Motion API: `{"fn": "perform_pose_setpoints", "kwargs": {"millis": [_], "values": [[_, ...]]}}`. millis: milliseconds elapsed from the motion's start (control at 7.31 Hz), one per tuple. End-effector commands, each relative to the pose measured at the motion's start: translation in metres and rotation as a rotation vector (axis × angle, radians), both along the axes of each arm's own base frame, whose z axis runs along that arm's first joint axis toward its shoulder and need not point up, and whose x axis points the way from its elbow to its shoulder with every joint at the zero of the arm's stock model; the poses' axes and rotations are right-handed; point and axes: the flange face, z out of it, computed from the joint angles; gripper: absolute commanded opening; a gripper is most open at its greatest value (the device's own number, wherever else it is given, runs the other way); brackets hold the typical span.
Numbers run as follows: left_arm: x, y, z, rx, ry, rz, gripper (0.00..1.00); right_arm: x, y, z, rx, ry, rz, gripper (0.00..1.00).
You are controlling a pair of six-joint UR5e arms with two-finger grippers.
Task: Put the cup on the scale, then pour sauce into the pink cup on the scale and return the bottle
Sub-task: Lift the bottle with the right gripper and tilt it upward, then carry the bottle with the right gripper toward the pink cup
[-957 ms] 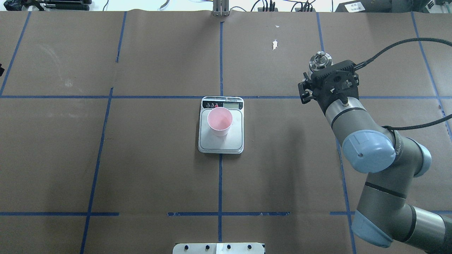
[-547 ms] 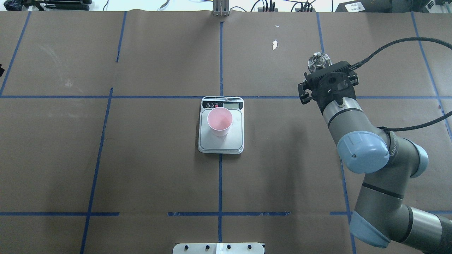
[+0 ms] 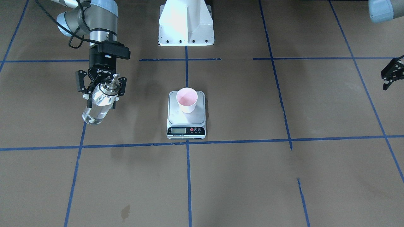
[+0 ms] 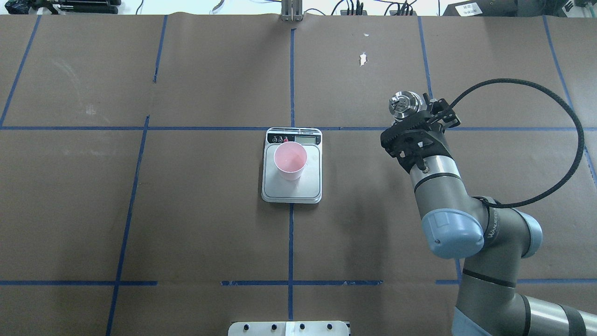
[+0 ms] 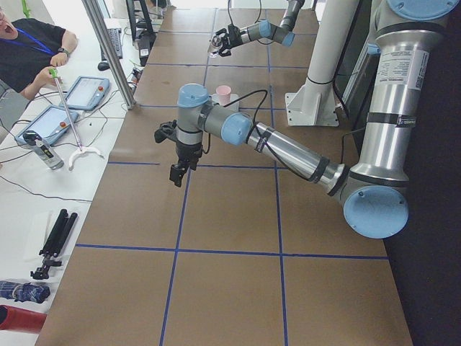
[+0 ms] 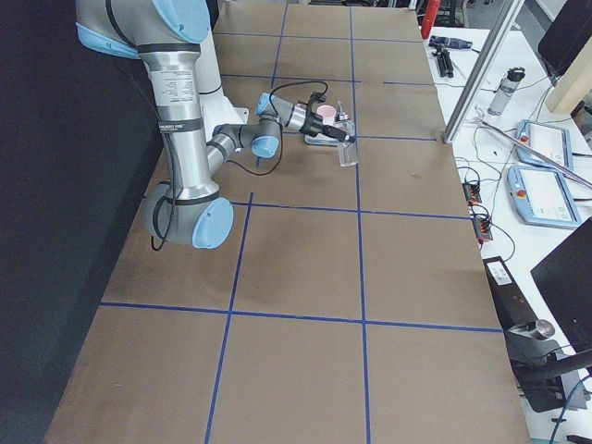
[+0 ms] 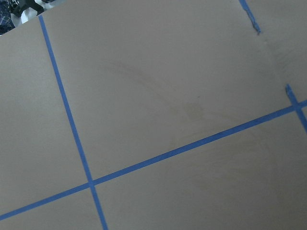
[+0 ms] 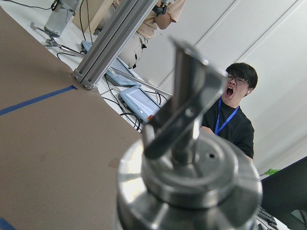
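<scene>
Overhead exterior: against half a second ago, the right hand (image 3: pixel 101 93) has drawn back toward the robot and in toward the scale (image 4: pixel 310 187), carrying the bottle (image 4: pixel 401 103) with it. Its black cable (image 4: pixel 571 140) now bows into a wide loop. The cup (image 4: pixel 290 161) stands where it stood, upright on the scale's plate. The bench (image 4: pixel 200 219) is covered in brown paper crossed by blue tape (image 4: pixel 290 242).

Exterior front-facing: the right hand is clamped on the bottle's shoulder, just under the metal collar, well apart from the scale. Clear sauce (image 3: pixel 91 117) sits in the bottle's lower part.

Exterior left: the left hand (image 5: pixel 176 173) hangs over bare paper, pointing down; whether it is open I cannot tell. Beside the bench a white desk (image 5: pixel 21 216) carries tablets (image 5: pixel 88 91), and a person (image 5: pixel 32 50) sits at it behind a metal post (image 5: pixel 108 54).

Right wrist-mounted: the bottle's spout fills the view.
</scene>
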Motion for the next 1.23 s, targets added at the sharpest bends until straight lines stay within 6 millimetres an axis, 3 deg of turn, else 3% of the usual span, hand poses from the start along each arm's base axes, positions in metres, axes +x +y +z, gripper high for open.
{"fn": "perform_pose_setpoints", "kwargs": {"millis": [0, 274, 410, 547, 684, 821, 1094], "values": [[-0.023, 0.003, 0.023, -0.022, 0.011, 0.007, 1.0, -0.03, 0.017, -0.029, 0.035, 0.107, 0.018, 0.0], [-0.029, 0.003, 0.046, -0.006, 0.015, 0.008, 1.0, -0.047, 0.03, -0.03, 0.054, 0.236, 0.047, 0.0], [-0.035, -0.001, 0.053, 0.024, 0.014, 0.021, 1.0, -0.057, 0.033, -0.042, 0.055, 0.262, 0.042, 0.0], [-0.045, -0.003, 0.066, 0.097, -0.019, 0.109, 1.0, -0.062, 0.04, -0.042, 0.066, 0.286, 0.044, 0.0], [-0.063, -0.008, 0.093, 0.178, -0.056, 0.21, 1.0, -0.071, 0.046, -0.039, 0.075, 0.341, 0.048, 0.0], [-0.063, -0.012, 0.111, 0.218, -0.068, 0.251, 1.0, -0.076, 0.048, -0.042, 0.077, 0.361, 0.047, 0.0], [-0.067, -0.013, 0.122, 0.212, -0.071, 0.24, 1.0, -0.082, 0.046, -0.039, 0.086, 0.381, 0.061, 0.0]]}}
